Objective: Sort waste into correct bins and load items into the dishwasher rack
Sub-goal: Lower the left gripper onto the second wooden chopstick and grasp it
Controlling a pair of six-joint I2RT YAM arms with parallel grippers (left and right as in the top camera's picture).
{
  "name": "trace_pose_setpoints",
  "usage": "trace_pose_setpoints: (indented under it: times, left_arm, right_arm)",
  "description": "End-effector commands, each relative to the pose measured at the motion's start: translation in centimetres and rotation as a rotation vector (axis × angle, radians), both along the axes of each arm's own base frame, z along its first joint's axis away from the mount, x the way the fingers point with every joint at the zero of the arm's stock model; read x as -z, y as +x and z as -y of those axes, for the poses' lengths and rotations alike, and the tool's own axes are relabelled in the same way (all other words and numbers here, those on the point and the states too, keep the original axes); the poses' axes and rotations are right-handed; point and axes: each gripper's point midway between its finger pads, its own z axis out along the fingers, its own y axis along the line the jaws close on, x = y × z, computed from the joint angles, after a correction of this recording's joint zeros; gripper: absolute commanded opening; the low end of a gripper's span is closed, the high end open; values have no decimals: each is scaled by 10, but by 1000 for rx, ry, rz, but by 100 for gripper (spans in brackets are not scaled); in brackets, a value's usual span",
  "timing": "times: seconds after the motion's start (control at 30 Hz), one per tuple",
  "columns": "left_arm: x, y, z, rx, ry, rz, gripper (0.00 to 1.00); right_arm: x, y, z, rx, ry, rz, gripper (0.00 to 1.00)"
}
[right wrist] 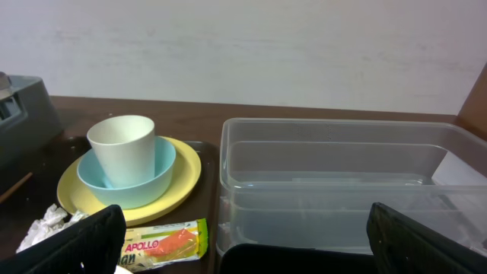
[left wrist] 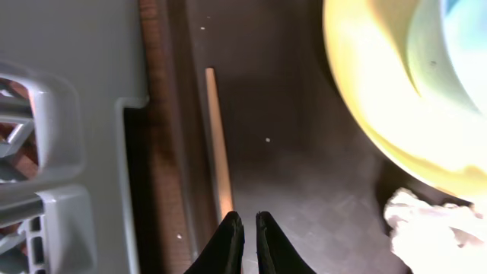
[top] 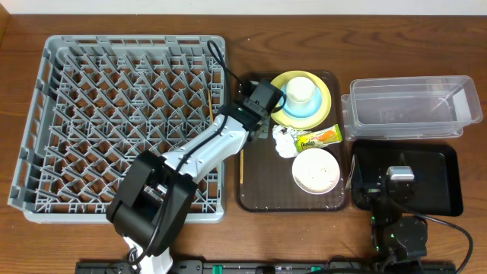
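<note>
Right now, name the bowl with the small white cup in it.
The light blue bowl on the yellow round plate holds the small white cup; the white bowl stands apart.

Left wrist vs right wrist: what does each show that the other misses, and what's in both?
Left wrist only: the left gripper, jaws nearly shut. Right wrist only: the white cup, the snack wrapper, the clear tub and the right gripper, jaws wide open. Both: the chopstick lying along the brown tray's edge, the yellow plate, the light blue bowl (just a sliver in left wrist) and the crumpled tissue.
</note>
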Motion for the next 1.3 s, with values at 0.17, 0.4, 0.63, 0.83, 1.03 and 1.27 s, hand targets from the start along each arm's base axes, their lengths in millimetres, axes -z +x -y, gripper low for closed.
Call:
trace_pose_setpoints:
  times: [0.17, 0.4, 0.63, 0.83, 1.03, 1.27]
  left_arm:
    - [2, -3, 0, -14, 103, 55, 11]
    - [5, -5, 1, -11, 112, 53, 6]
    - [28, -4, 1, -9, 135, 26, 7]
    - [22, 4, -12, -46, 202, 79, 7]
    - [24, 4, -12, -45, 204, 76, 9]
    - [36, 5, -11, -44, 212, 68, 15]
  right_arm:
    - [2, 0, 2, 7, -5, -5, 99]
    - [2, 0, 2, 7, -5, -5, 99]
    - [2, 0, 2, 7, -5, -5, 99]
    - [2, 0, 2, 7, -5, -5, 99]
    - [2, 0, 2, 7, -5, -5, 99]
    - [2, 0, 2, 7, -5, -5, 99]
